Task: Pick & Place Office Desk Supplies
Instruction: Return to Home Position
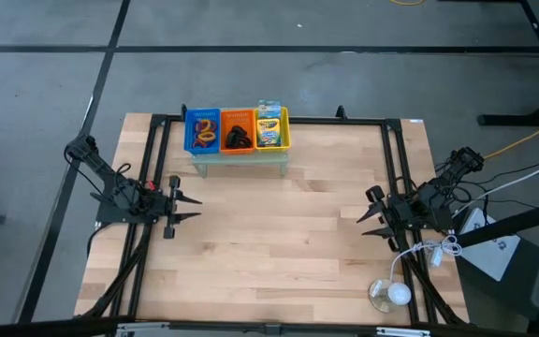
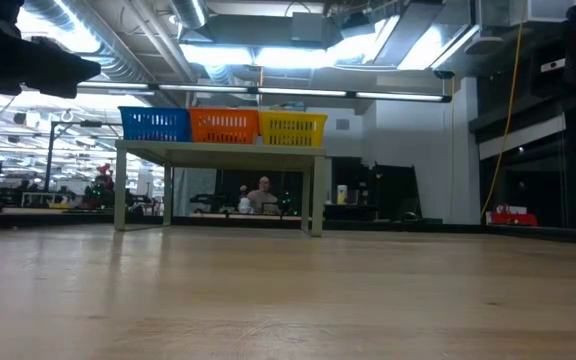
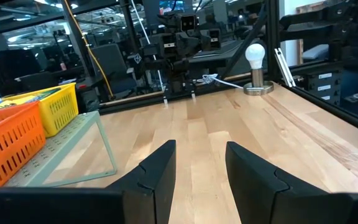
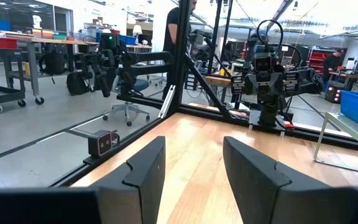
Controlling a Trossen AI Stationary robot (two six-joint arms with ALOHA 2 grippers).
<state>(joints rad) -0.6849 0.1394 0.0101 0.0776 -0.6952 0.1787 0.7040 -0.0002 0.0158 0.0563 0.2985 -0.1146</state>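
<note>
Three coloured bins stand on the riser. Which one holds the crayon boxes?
The yellow bin, next to the orange bin; the blue bin holds rings.

The small supplies sit sorted into three bins in a touching row on the pale green mesh riser point(image 1: 241, 159), at the middle of the table's far edge. The blue bin point(image 1: 187, 131), at the left end, holds purple, orange and yellow rings point(image 1: 205, 131) heaped together. The orange bin point(image 1: 237, 113) in the middle holds a dark clump of small black clips point(image 1: 238, 137). The yellow bin point(image 1: 287, 131) holds green-and-yellow crayon boxes point(image 1: 269, 127), printed faces showing upward.
</note>
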